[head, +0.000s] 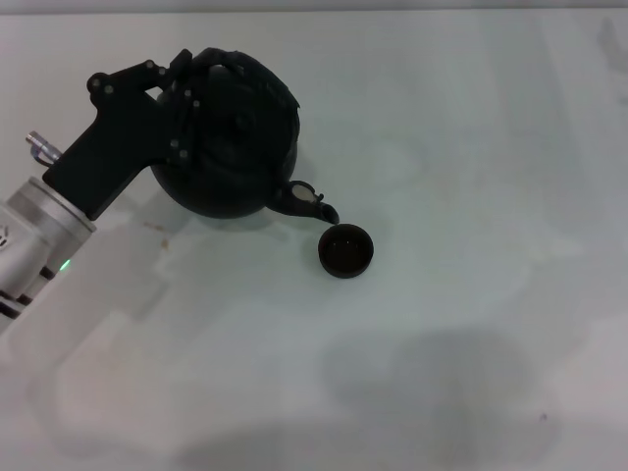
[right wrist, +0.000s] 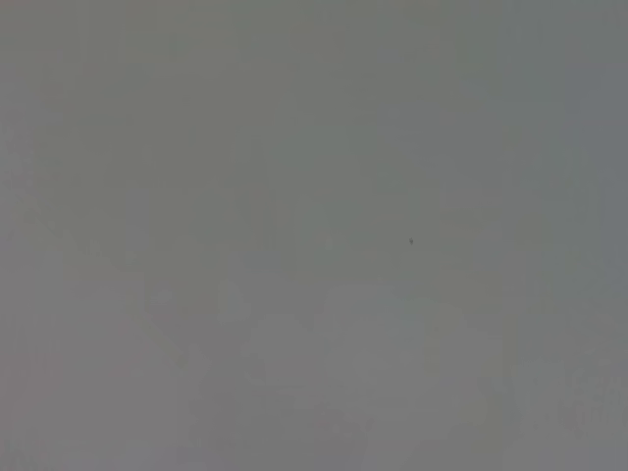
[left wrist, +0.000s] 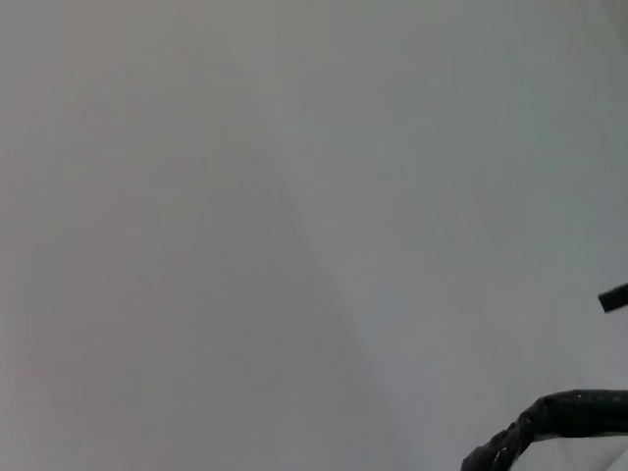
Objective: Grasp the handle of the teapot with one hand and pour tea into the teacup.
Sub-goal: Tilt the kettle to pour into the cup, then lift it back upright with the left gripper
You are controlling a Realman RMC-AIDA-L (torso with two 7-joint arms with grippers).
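Partly hidden behind the left hand [head: 186,103], the teapot [head: 231,147] tilted its spout over the teacup [head: 345,249]; whether the hand had closed on the handle [head: 221,61] couldn't be made out.

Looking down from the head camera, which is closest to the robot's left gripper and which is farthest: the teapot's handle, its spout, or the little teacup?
1. The handle: right at the left gripper, over the lid.
2. The spout: on the teapot's far side from the gripper, pointing at the cup.
3. The teacup: just beyond the spout's tip, farthest.
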